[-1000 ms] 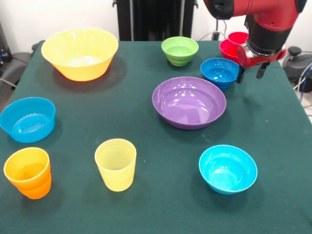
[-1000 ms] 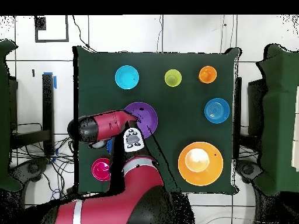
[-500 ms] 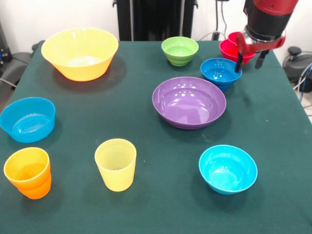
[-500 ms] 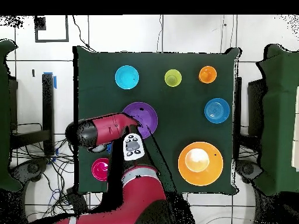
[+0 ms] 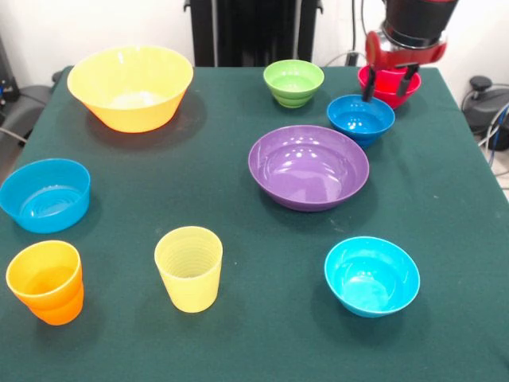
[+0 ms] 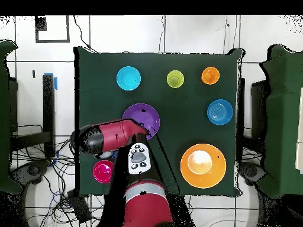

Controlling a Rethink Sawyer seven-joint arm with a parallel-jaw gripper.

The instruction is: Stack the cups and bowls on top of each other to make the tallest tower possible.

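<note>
Green cloth covers the table (image 5: 238, 334), and above its far right corner the gripper (image 5: 390, 81) hangs upright from the arm, fingers (image 5: 368, 86) spread and empty, over the red tower (image 5: 396, 86) behind the dark blue bowl (image 5: 360, 118)

Open green counter (image 5: 215, 183) between yellow-orange bowl (image 5: 130, 86) and purple bowl (image 5: 308, 165); passage clear there. Far right crowded: dark blue bowl (image 5: 360, 118) just beside red bowl (image 5: 390, 82), pincer (image 5: 390, 82) over them.
</note>
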